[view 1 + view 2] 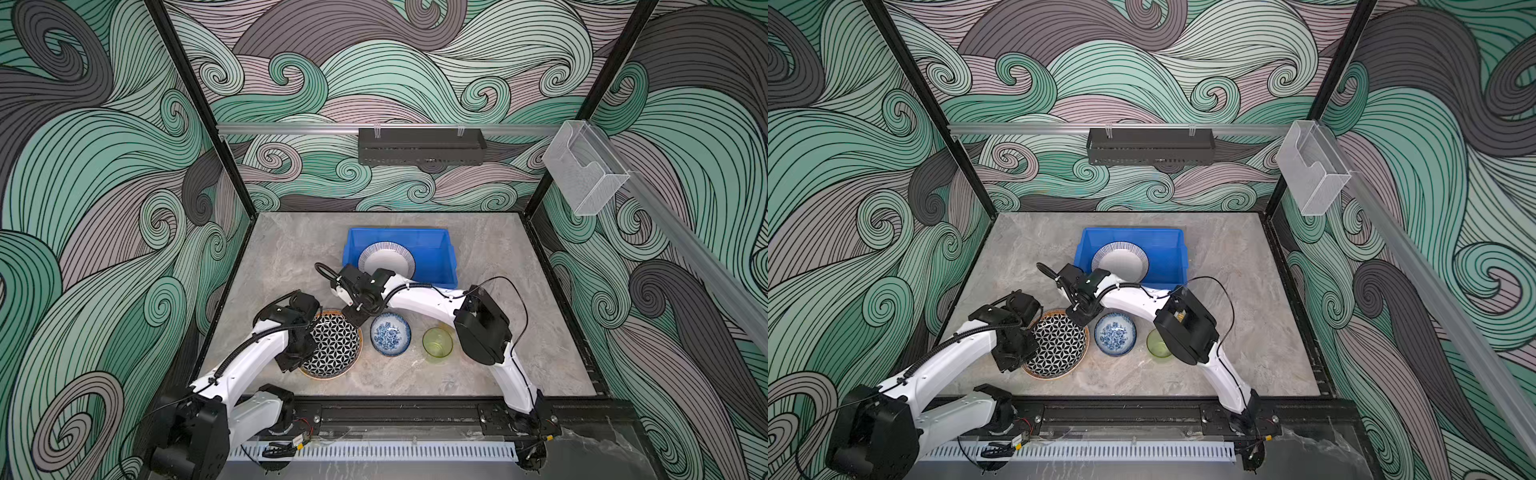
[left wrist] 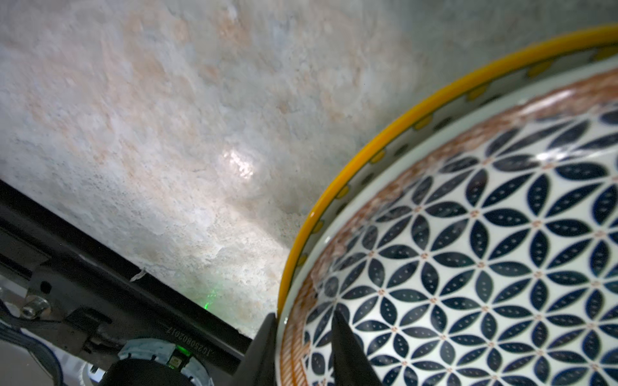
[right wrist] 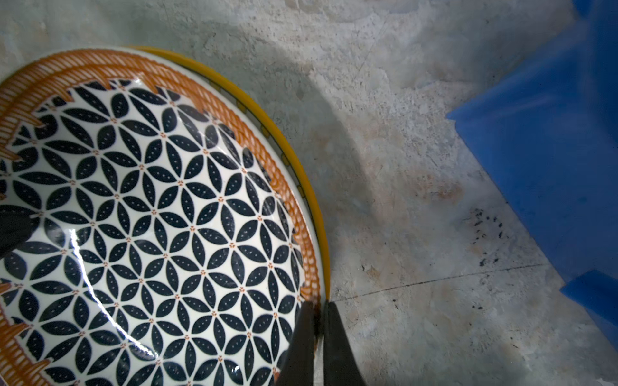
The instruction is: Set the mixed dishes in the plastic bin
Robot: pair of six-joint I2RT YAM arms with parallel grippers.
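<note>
Near left: star plate (image 1: 332, 343) stacked on a yellow-rimmed plate (image 2: 311, 217) on the bench (image 1: 485, 380); left end effector (image 2: 304, 317) astride their near-left rims, clamping undeterminable; right end effector (image 3: 321, 307) clenched on the star plate's far-right rim. Right of it: blue-floral bowl (image 1: 390, 333), then green cup (image 1: 437, 342). Far centre: blue bin (image 1: 432, 249), containing striped plate (image 1: 385, 259).

Swirl-patterned walls (image 1: 374, 62), grey marbled tabletop (image 1: 286, 253)
</note>
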